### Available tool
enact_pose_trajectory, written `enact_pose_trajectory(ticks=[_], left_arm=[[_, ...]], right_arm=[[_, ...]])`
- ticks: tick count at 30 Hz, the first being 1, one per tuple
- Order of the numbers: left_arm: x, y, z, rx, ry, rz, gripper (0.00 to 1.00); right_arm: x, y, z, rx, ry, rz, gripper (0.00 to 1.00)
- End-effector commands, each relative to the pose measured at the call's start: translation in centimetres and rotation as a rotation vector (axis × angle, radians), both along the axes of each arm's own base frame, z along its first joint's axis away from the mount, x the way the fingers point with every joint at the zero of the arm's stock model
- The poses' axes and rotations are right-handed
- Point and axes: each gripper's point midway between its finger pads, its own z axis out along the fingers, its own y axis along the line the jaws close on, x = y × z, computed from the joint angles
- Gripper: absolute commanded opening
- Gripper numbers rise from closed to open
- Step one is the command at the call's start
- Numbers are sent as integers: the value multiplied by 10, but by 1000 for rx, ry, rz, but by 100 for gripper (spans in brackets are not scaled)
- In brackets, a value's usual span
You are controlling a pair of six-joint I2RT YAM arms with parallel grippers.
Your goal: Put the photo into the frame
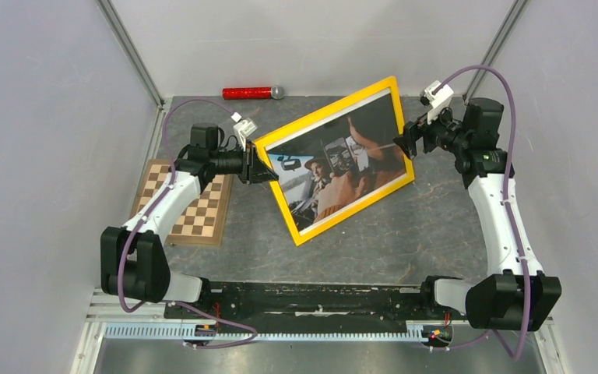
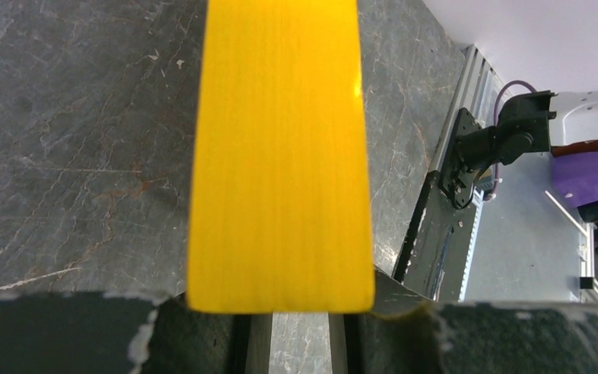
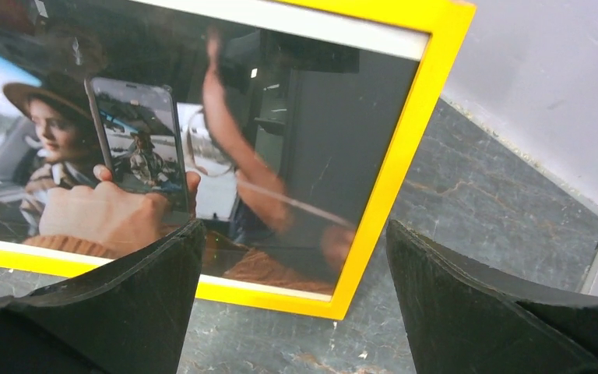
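Yellow frame (image 2: 280, 156) edge-on (L wrist only)

My frame (image 1: 325, 114) is yellow-orange, and up close its wood grain shows as fine lengthwise streaks. The photo (image 1: 335, 167) is mostly dark, blacks and deep browns, with warm orange-tan on the skin and clothes, a pale blue-white patch at the car window and a thin white border. The table (image 1: 405, 234) is dark grey like stone, crossed by pale veins and a few rusty streaks. The chessboard (image 1: 202, 214) has brown and cream checks inside a brown edge. The tube (image 1: 251, 93) is glittery red with a silver tip. My arms (image 1: 170, 196) are white with black joints, the cables (image 1: 514, 101) purple. My left gripper (image 1: 263, 167) and right gripper (image 1: 401, 144) are black, the left chipped pale along the edges. The walls (image 1: 47, 117) are pale grey.
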Motion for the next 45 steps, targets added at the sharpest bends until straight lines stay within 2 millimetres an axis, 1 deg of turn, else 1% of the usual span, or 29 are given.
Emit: enact_pose_trajectory(ticks=[1, 8, 14, 18, 22, 30, 38, 41, 45], left_arm=[[2, 10, -34, 80, 24, 49, 2], [4, 14, -51, 77, 55, 92, 2], [3, 12, -73, 62, 130, 106, 2], [4, 12, -87, 65, 168, 108, 2], [5, 14, -95, 61, 194, 123, 2], [6, 19, -118, 3, 334, 169, 2], [16, 20, -136, -51, 420, 221, 2], [20, 24, -146, -50, 452, 260, 2], [21, 25, -159, -44, 518, 283, 2]], right_arm=[[0, -1, 5, 13, -45, -22, 88], [-2, 2, -11, 30, -15, -14, 88], [-5, 3, -20, 41, 0, -15, 88], [-7, 3, -31, 44, 15, -21, 88], [-10, 3, -41, 47, 31, -21, 87], [-16, 6, -65, 63, 68, -16, 87], [-21, 6, -82, 78, 97, -23, 87], [-22, 6, -87, 77, 104, -28, 87], [-23, 4, -93, 72, 108, -41, 87]])
